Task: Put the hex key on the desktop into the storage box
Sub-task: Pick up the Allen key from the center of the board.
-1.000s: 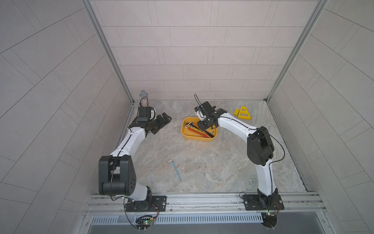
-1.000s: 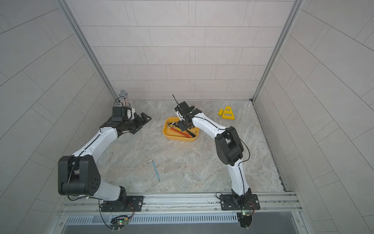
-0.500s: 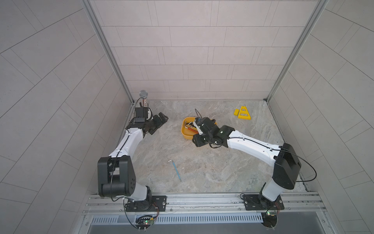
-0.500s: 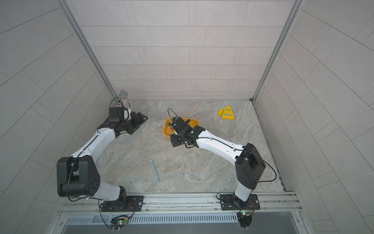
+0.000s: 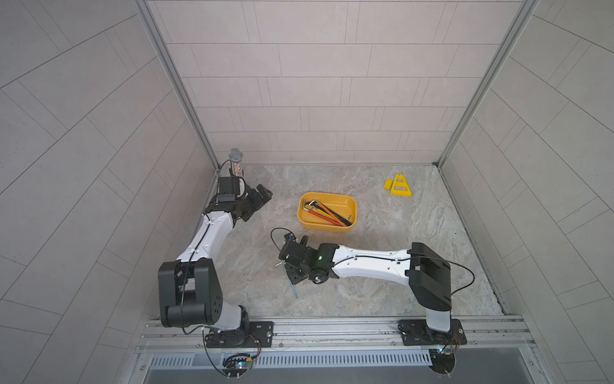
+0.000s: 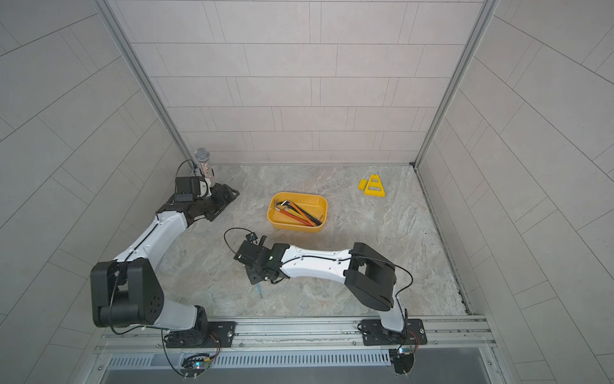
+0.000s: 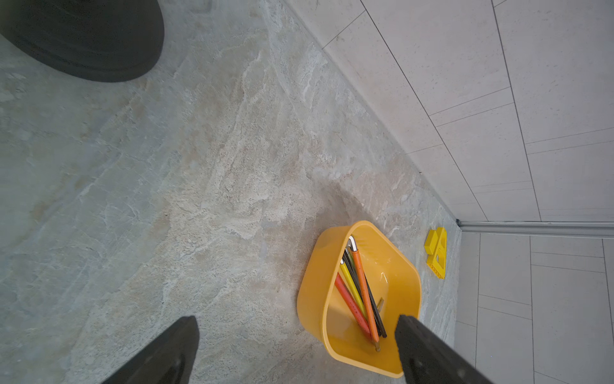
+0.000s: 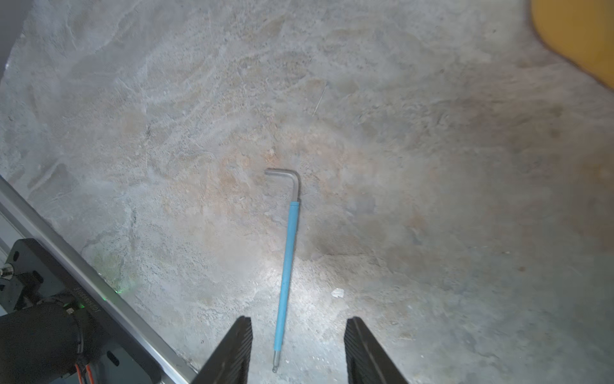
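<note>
The left arm [image 5: 206, 239] and right arm [image 5: 365, 264] share white links between black joint housings, with thin black cables looping along each. A green light [image 5: 319, 257] glows on the right wrist. Black screwed base plates [image 5: 262, 332] sit on an aluminium rail [image 5: 332, 327].

Blue hex key [image 5: 293, 288] beneath right pincer [image 5: 294, 271]

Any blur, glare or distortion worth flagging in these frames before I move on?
Right wrist view: the desktop looks smeared, the storage box corner is blurred, and a bright patch sits beside the hex key. Left wrist view: sharp, slight glare inside the box, plus a dark soft-edged shape. Both top views: even light, soft shadows, wide-angle bending of wall lines.
</note>
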